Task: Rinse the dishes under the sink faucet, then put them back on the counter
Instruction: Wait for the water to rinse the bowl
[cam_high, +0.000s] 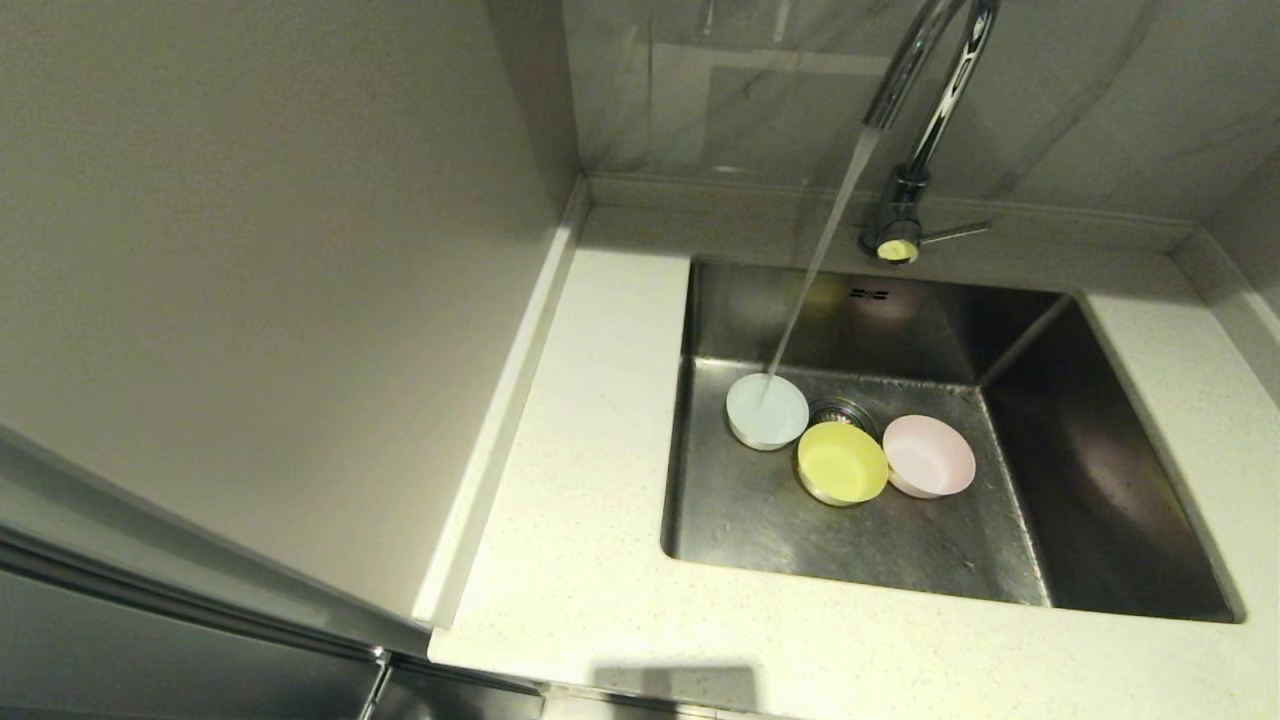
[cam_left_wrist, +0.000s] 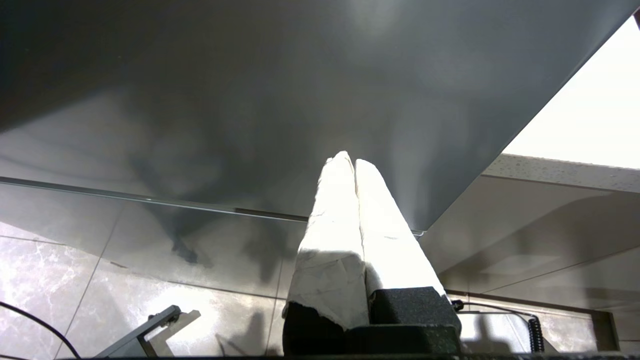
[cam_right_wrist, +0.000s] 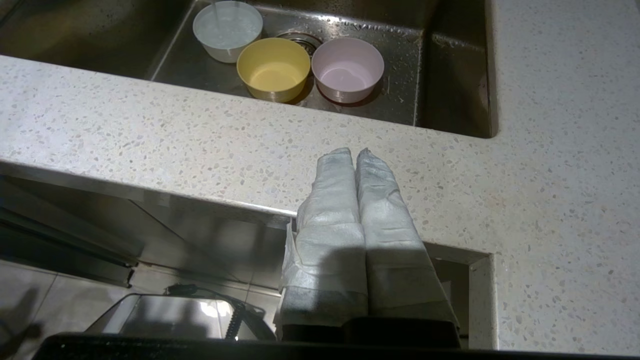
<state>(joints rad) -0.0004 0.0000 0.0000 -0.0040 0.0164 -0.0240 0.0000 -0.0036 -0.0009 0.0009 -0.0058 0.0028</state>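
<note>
Steel walls of the sink (cam_high: 1010, 560) enclose the white bowl (cam_high: 767, 410) under the running faucet (cam_high: 925, 110), the yellow bowl (cam_high: 842, 461) just beside it and the pink bowl (cam_high: 929, 455) touching that. Both the right gripper (cam_right_wrist: 355, 152), held before the counter (cam_right_wrist: 150, 140) edge, and the parked left gripper (cam_left_wrist: 348, 159) are seen pressed together and empty. Wet, crowded rims are judged likely to be knocked, or lost from a slippery grip.

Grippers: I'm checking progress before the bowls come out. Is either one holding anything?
No. The left gripper and right gripper are shut on nothing; all bowls sit in the sink.
</note>
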